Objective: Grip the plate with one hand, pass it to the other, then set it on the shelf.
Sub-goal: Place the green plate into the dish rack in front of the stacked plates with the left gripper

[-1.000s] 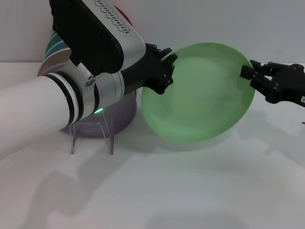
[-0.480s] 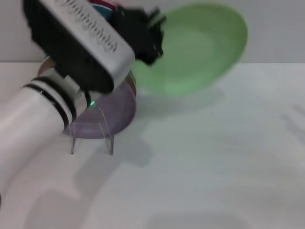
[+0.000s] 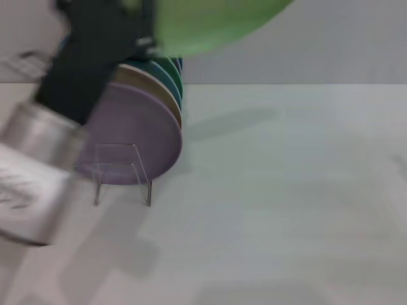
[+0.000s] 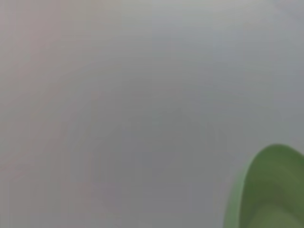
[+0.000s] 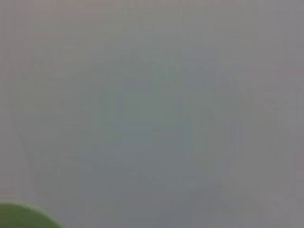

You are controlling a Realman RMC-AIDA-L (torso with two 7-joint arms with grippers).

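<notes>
The left gripper (image 3: 137, 25) appeared only as a dark blur at the upper left of the head view, meeting the near edge of the plate (image 3: 210, 19); whether its fingers were closed on the rim could not be told, though the plate hung in the air with nothing else under it. The plate was held high, tilted, above the table (image 3: 286, 190) and over the top of the rack, presumably so that its lower edge would pass over the plates already standing there. The left arm's silver forearm (image 3: 32, 184) crossed the lower left of the view. In the left wrist view a curved part of the plate (image 4: 268, 194) showed at one corner against a plain grey background.

The shelf (image 3: 121, 175), a metal wire stand, stood on the table at left, its bent front support propping a lilac plate (image 3: 137, 133), behind which beige (image 3: 152, 86) and darker green (image 3: 170, 71) plates leaned upright. The placing was judged not yet done.

The right gripper was out of sight; its wrist view showed only a green sliver (image 5: 21, 217), probably the plate.
</notes>
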